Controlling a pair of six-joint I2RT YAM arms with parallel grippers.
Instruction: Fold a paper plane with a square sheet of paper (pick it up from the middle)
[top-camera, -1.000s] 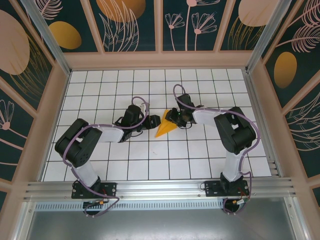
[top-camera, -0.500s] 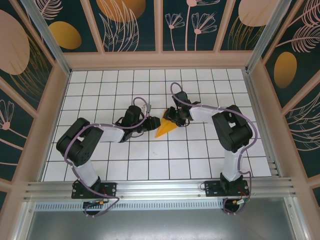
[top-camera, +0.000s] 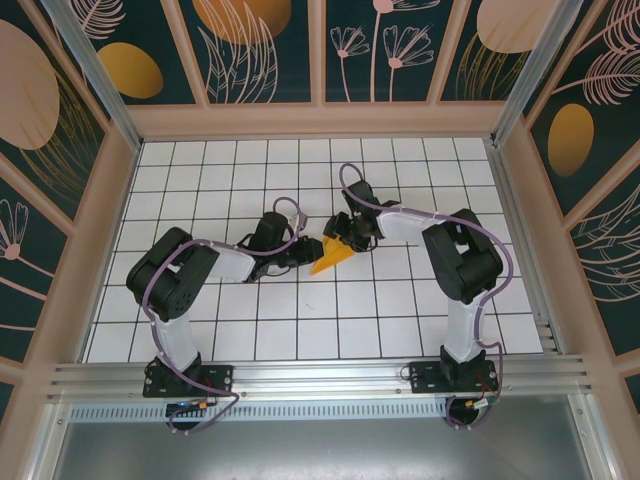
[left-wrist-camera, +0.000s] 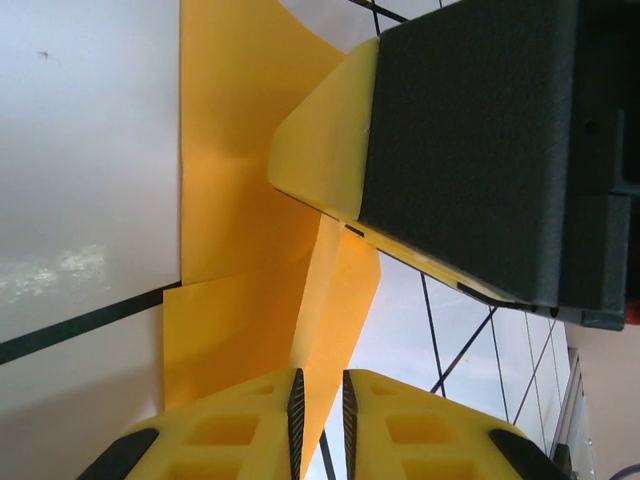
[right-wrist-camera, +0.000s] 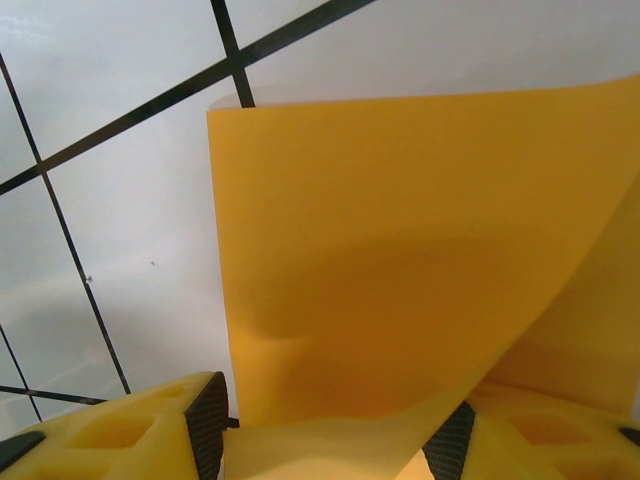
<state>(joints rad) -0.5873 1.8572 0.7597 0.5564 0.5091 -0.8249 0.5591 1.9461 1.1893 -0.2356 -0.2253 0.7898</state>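
Looking down from above, the camera could not show the jaws of either gripper, because the black wrists covered them where they met over the sheet of paper (top-camera: 329, 258) at the middle of the table (top-camera: 200, 330). The sheet's wide far end was tucked beneath the right gripper (top-camera: 345, 233), and its left edge sat under the left gripper (top-camera: 304, 250). In the left wrist view the two pads stood a narrow slit apart with a raised flap of the sheet running into that slit. Whether the pads (left-wrist-camera: 297, 400) actually pinched the flap could not be made out. A finger (left-wrist-camera: 330, 150) of the right gripper crossed the top of that view and hid part of the sheet. The right wrist view showed the right gripper's jaws wide apart, unclamped, with the sheet rising between them and cut off at the right edge.

Compared with a second earlier, the left arm's elbow had swung inward and its gripper had pushed closer to the sheet. The right gripper had edged slightly closer to the left one. The sheet's pointed tip lay at about the same grid crossing.

The sheet was thin, matte and orange-yellow, folded to a narrow pointed wedge with a loose, curling flap. The fingers were yellow plastic with ribbed black pads. The table was glossy white, ruled with black grid lines (right-wrist-camera: 60, 260).
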